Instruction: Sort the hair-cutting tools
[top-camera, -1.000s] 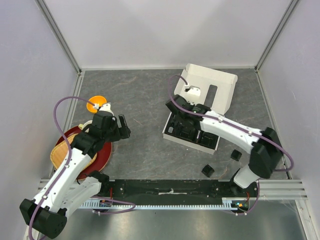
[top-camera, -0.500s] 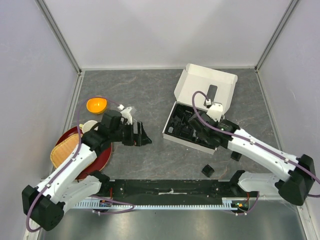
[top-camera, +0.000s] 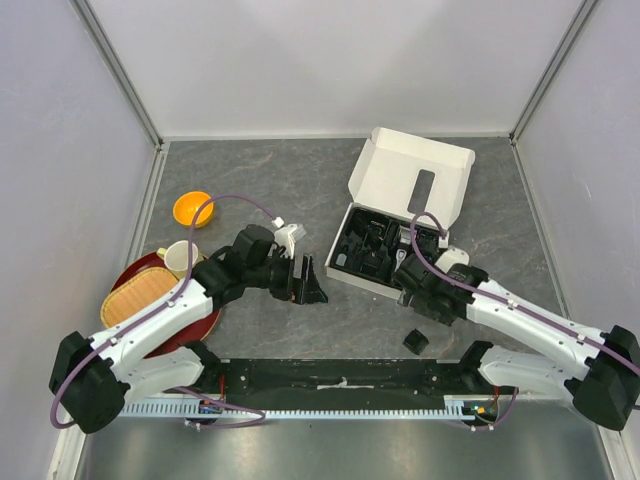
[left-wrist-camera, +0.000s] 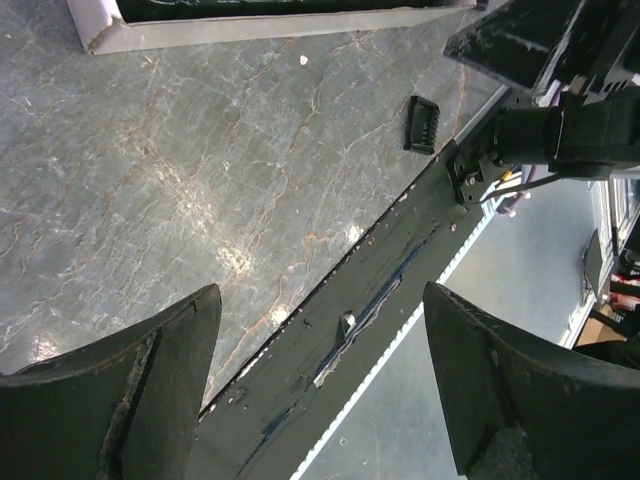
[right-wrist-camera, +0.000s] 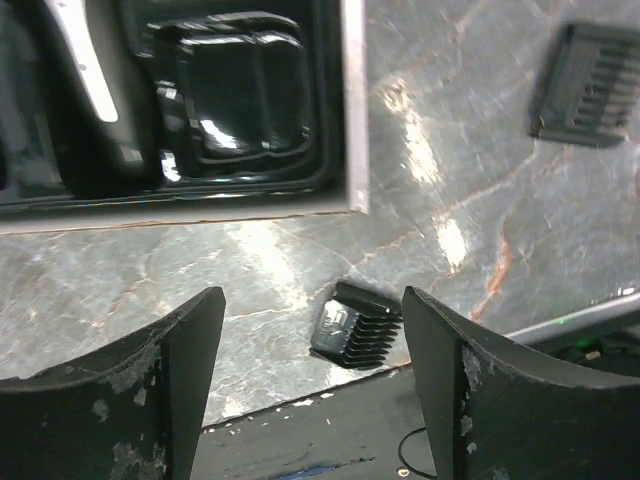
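The left pincer (left-wrist-camera: 320, 300) and right pincer (right-wrist-camera: 312, 305) are hanging released over the table (top-camera: 250, 190), gripping nothing. One guard comb (right-wrist-camera: 357, 325) is lying beneath the right pincer; other black tools are sitting inside the white box (top-camera: 400, 170).

surface (top-camera: 250, 190): dark grey, marbled, patchy glare | walls (top-camera: 330, 60): plain pale panels, three sides | corners: slanted aluminium posts (top-camera: 118, 70) | near edge: black rail (top-camera: 340, 372)

White arms, black joints, purple cables
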